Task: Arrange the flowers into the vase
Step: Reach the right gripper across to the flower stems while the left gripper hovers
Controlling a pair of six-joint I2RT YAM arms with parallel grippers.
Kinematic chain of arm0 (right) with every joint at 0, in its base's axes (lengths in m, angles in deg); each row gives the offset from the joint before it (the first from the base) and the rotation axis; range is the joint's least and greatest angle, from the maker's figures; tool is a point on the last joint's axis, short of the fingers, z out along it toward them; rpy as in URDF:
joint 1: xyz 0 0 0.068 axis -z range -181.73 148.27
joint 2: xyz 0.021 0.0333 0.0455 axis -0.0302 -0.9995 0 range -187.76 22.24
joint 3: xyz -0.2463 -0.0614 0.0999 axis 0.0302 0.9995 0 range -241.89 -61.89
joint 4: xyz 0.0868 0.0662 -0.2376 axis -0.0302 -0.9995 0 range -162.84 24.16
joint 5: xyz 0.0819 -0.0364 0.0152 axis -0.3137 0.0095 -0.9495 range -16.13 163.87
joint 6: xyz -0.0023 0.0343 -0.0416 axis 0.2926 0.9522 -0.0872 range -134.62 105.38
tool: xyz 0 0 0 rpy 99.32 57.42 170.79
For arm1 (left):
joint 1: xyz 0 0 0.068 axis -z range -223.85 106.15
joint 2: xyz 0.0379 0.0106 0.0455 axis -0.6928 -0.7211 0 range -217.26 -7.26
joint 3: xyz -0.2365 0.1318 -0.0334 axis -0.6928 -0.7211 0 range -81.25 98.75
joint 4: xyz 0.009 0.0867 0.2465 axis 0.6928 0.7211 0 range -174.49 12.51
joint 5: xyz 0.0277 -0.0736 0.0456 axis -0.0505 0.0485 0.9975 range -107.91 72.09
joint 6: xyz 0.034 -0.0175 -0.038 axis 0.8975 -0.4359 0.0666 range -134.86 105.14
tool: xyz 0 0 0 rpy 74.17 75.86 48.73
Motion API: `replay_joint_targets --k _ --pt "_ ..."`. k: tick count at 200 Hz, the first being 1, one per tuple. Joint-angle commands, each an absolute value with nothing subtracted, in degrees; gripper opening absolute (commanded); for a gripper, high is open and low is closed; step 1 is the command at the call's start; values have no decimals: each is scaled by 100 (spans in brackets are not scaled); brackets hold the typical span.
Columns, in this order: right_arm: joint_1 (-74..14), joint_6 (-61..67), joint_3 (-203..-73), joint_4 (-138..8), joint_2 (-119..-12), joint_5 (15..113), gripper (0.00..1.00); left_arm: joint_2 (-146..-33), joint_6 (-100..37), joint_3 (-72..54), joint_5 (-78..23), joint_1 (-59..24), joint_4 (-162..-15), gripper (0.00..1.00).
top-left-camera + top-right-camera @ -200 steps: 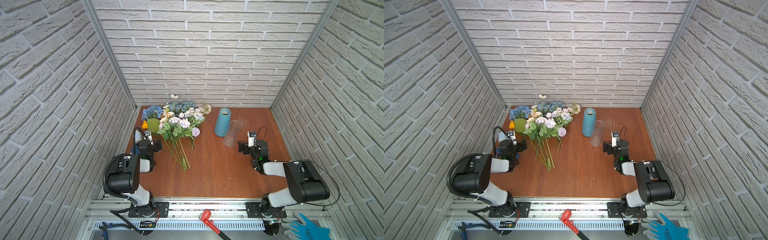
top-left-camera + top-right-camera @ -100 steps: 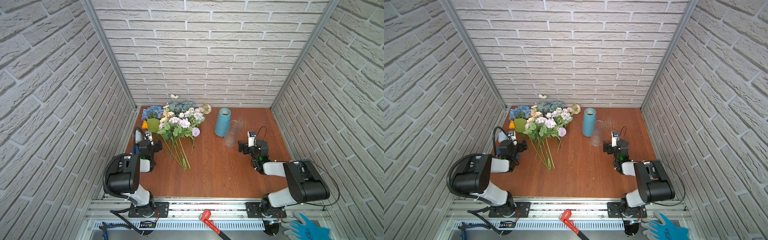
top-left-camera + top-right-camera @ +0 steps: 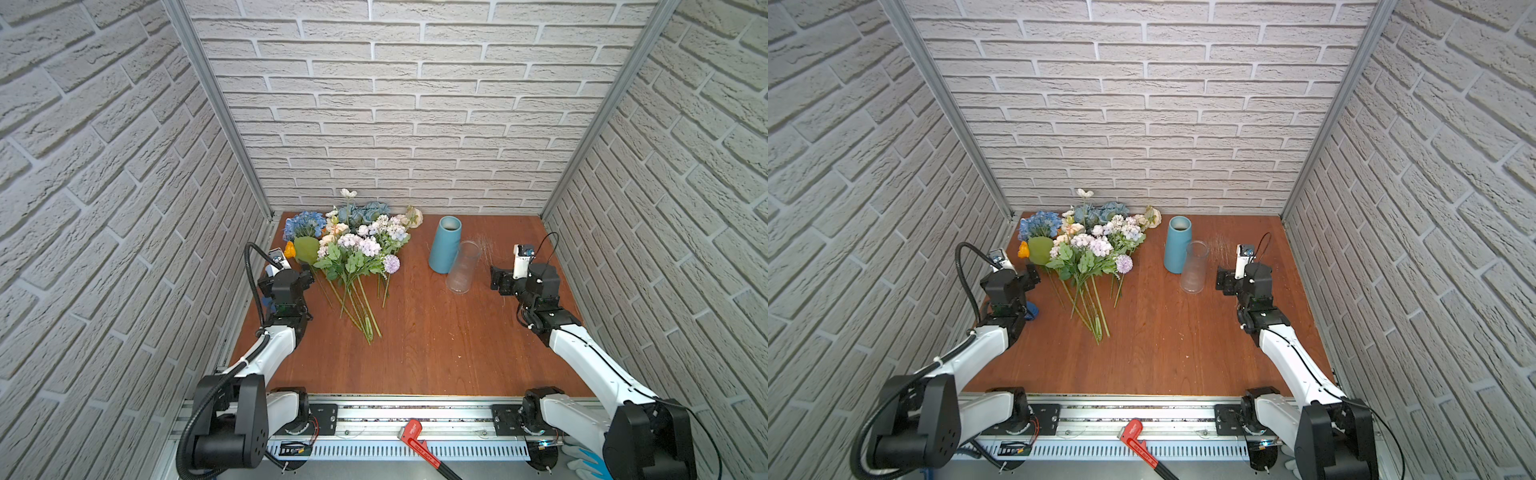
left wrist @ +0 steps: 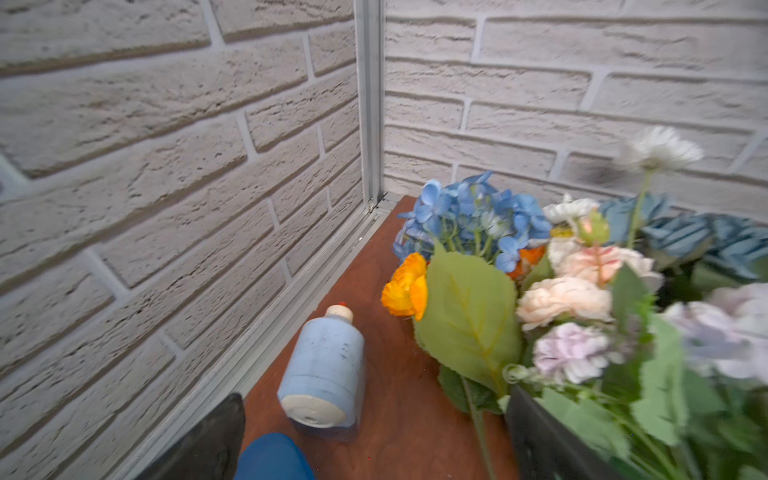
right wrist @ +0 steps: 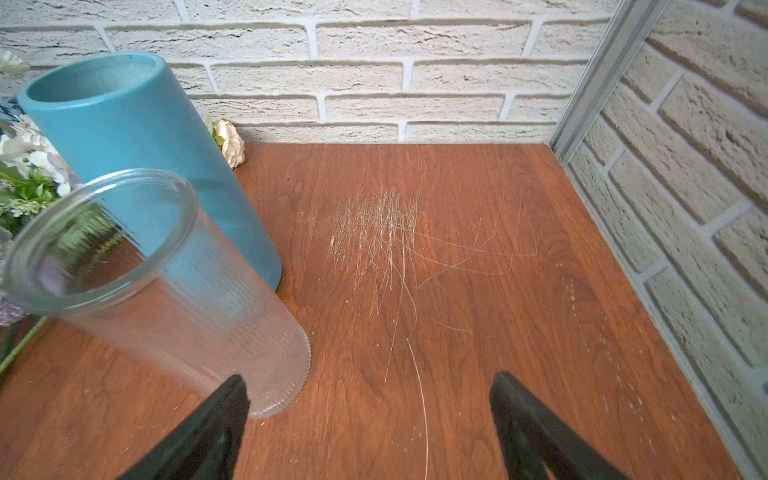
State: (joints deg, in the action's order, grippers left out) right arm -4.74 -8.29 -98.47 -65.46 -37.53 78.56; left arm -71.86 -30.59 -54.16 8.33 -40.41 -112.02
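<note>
left gripper (image 4: 372,395): fingers spread wide, holding nothing, just left of the flowers (image 3: 357,253). right gripper (image 5: 368,376): also spread, nothing between the fingers, beside the clear glass vase (image 3: 463,268). flowers lie bundled on the table (image 3: 436,353) (stems forward, blooms toward the back wall). teal vase (image 3: 445,245) stands behind the glass one, possibly touching; hard to tell.

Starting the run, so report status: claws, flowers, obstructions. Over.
Both claws open, empty: left claw, right claw. Mixed artificial flowers lying on wooden table, none in teal cylinder vase or clear ribbed glass vase. Pale-blue bottle lying by left claw.
</note>
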Motion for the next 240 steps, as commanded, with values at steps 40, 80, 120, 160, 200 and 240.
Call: replay_joint_targets --k 40,80,120,160,200,240 --pt "-1315 -85 -11801 -9973 -3086 7818 91 -6570 -4098 -4893 599 -2827 -9353 96" --pt "-2331 70 -12557 -9977 -3244 7858 100 -6476 -4665 -4753 -313 -2615 -8171 94" --pt "-3480 364 -12847 -9165 -4314 7530 100 -6476 -4765 -5037 -756 -2521 -7988 78" --pt "-4146 482 -13080 -8554 -5380 7431 100 -6935 -4720 -5286 -1089 -2461 -8561 51" --pt "-4285 928 -12931 -7777 -6117 7117 100 -7884 -4333 -5075 -1198 -2445 -8956 40" --pt "-4350 1258 -12945 -7455 -6696 7087 100 -8446 -4152 -4671 -934 -2448 -8759 33"
